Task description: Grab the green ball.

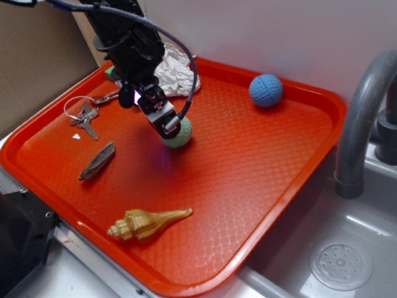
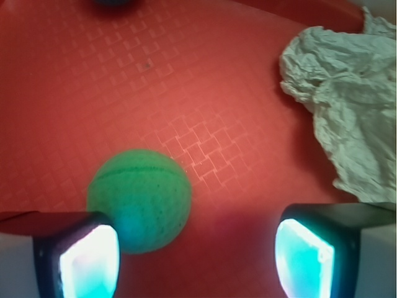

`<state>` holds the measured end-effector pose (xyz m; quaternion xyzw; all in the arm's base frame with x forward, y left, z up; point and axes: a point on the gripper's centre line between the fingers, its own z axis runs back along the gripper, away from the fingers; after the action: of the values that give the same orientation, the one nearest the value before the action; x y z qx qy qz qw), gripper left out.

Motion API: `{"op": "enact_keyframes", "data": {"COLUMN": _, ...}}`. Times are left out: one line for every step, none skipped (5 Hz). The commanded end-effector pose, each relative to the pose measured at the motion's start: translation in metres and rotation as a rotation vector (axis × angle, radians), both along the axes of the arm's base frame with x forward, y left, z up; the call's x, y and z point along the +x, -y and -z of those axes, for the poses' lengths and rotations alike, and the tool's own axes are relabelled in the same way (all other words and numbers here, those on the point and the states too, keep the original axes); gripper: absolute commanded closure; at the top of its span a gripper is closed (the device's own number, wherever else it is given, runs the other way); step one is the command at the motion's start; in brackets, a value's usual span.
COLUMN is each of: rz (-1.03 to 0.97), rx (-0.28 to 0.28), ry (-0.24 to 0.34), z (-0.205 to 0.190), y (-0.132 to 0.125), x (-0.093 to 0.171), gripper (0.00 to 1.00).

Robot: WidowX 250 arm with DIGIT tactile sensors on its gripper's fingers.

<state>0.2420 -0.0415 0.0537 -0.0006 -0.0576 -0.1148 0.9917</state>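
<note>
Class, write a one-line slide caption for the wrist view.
Open claw over the red tray, green ball against one pad, crumpled cloth off to the side.

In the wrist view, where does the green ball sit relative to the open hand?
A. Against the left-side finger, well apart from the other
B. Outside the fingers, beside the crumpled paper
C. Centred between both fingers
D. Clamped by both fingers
A. In the wrist view the green ball lies by the finger at the picture's left, with bare tray between it and the other; the hand is open.
</note>
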Motion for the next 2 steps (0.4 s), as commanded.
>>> {"op": "enact_keyframes", "data": {"rz": 0.022, "rx": -0.179, "ry": -0.022, "z": 0.0111, "y": 0.0257, "x": 0.0126, "gripper": 0.0}}
{"op": "enact_keyframes", "data": {"rz": 0.007, "rx": -0.188, "ry": -0.057, "z": 0.0148, "y": 0.0303, "x": 0.0062, "gripper": 1.0}}
